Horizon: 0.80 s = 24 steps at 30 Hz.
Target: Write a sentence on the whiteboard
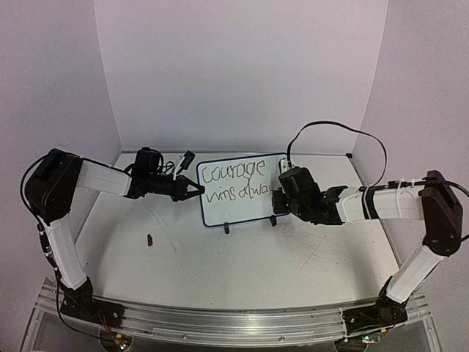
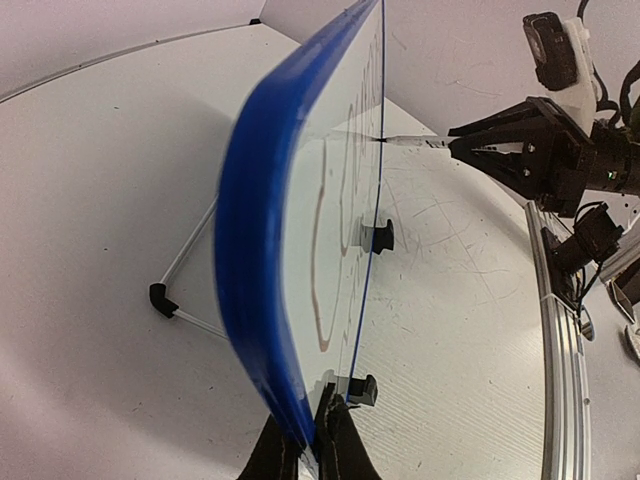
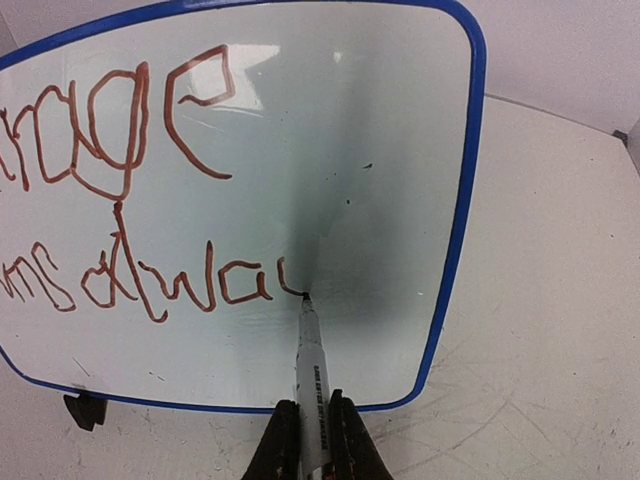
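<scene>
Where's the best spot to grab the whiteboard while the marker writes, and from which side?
Pinch the blue frame of the whiteboard at its left edge, coming from the left, jaws across front and back. It stands upright and thin on clip feet; the marker works the right side.

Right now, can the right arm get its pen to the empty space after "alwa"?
Probably yes. The right gripper holds the marker with its tip on the whiteboard just past the last letter, and nothing covers the bare white beside it.
</scene>
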{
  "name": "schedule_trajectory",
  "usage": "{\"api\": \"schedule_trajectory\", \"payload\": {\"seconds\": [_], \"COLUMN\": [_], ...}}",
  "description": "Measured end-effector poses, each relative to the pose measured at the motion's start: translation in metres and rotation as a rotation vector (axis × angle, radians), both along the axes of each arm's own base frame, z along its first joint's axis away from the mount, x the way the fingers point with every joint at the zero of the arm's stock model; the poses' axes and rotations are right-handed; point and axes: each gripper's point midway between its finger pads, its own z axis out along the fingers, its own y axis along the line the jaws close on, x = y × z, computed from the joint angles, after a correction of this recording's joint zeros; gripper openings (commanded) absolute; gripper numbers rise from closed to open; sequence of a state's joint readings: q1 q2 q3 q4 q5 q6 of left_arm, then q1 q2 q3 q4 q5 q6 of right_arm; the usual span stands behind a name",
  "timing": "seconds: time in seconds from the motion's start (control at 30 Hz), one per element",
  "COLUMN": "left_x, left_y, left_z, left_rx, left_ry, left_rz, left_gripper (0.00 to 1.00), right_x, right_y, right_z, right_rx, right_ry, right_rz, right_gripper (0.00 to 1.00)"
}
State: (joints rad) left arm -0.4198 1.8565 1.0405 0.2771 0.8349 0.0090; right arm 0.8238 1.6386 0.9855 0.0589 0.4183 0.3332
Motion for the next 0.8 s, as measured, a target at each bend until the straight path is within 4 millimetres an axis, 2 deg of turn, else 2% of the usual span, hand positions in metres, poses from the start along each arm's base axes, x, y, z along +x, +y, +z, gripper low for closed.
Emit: {"api": "schedule_trajectory", "payload": {"seconds": [0.17,0.47,0.8], "left_x": [0.0,0.0,0.0], "left_y": [0.0,0.0,0.0], "left_z": [0.0,0.0,-0.001], "left_rx": [0.0,0.001,0.002], "left_ry": [0.0,0.002,0.004], "left_rz": [0.0,0.001,0.001], "left_gripper": [0.0,0.0,0.0], "right_x": [0.003,0.016,0.014], "right_y": [-0.004,-0.005,-0.005], "right_z": [0.002,0.023,0.019], "right_rx": [-0.022,-0.023,-0.01], "right_ry": [-0.011,-0.055,-0.046], "right_rz": [-0.007,-0.02,-0.023], "right_gripper": [0.0,0.0,0.0]}}
